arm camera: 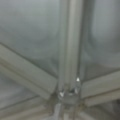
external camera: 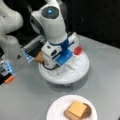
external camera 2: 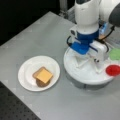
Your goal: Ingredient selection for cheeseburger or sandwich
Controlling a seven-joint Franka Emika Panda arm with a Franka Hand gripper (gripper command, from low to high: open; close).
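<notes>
Nearest the lens in the wrist view: white dividers (arm camera: pixel 68 45) of a sectioned dish, several ribs meeting at a small hub (arm camera: pixel 68 93) low in frame. Tool fingers not seen in that view.

White round plate (external camera: pixel 56 110) at the near edge of the grey table (external camera: pixel 25 100), also seen in a front view at left (external camera 2: pixel 26 72). On it, the sandwich stack: yellow cheese square (external camera: pixel 77 108) on top, tan toast slice (external camera: pixel 68 115) under it, dark-brown patty (external camera: pixel 87 111) showing at the side. Same stack in a front view: cheese (external camera 2: pixel 44 75), patty edge (external camera 2: pixel 41 83) beneath.

Behind the plate, a white round sectioned tray (external camera: pixel 82 71) on the table, well apart from the plate. Arm comes down over it in both front views; tool (external camera: pixel 61 68) sits low inside the tray, near its dividers (external camera 2: pixel 81 62). The tool's fingers are wide apart, and nothing is held between them.

Tan piece (external camera: pixel 39 57) just beside the tray's left rim. Red tomato disc (external camera: pixel 78 50) at the tray's far right side; in a front view it lies at the tray's right rim (external camera 2: pixel 113 70), with the green lettuce leaf (external camera 2: pixel 115 53) just above it.
</notes>
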